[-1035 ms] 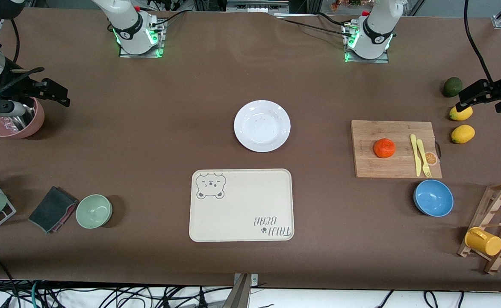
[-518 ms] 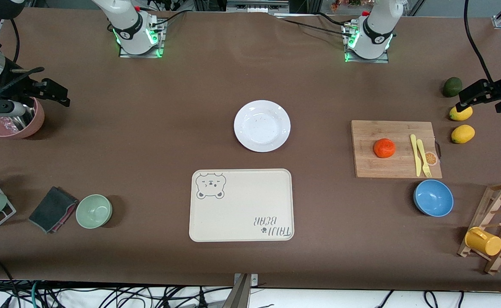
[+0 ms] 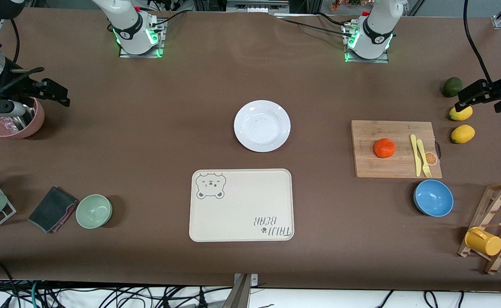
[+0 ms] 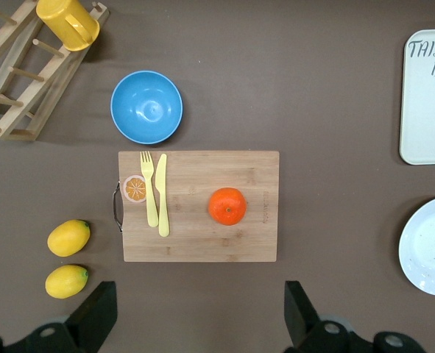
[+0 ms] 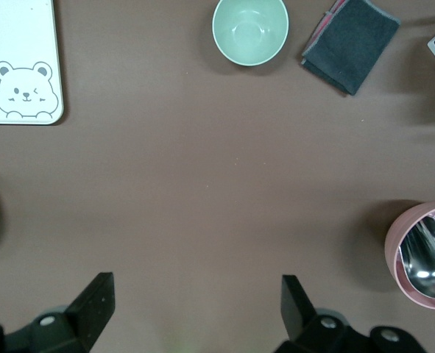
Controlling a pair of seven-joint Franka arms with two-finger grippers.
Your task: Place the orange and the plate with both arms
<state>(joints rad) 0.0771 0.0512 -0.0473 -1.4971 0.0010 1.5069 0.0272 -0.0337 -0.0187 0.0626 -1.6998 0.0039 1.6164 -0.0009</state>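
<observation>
The orange (image 3: 384, 148) sits on a wooden cutting board (image 3: 370, 164) toward the left arm's end of the table; it also shows in the left wrist view (image 4: 227, 206). The white plate (image 3: 262, 125) lies mid-table, and its edge shows in the left wrist view (image 4: 429, 246). My left gripper (image 3: 485, 99) hangs open and empty, high over the lemons beside the board; its fingers stand wide apart in the left wrist view (image 4: 199, 312). My right gripper (image 3: 36, 99) hangs open and empty over the pink cup (image 3: 15, 124) at the right arm's end, and it shows in the right wrist view (image 5: 195, 309).
A cream bear-printed tray (image 3: 242, 205) lies nearer the front camera than the plate. A yellow knife and fork (image 3: 419, 155) lie on the board. A blue bowl (image 3: 433, 198), two lemons (image 3: 463, 134), an avocado (image 3: 452, 87) and a mug rack (image 3: 494, 231) surround it. A green bowl (image 3: 94, 211) and a grey cloth (image 3: 53, 209) lie at the right arm's end.
</observation>
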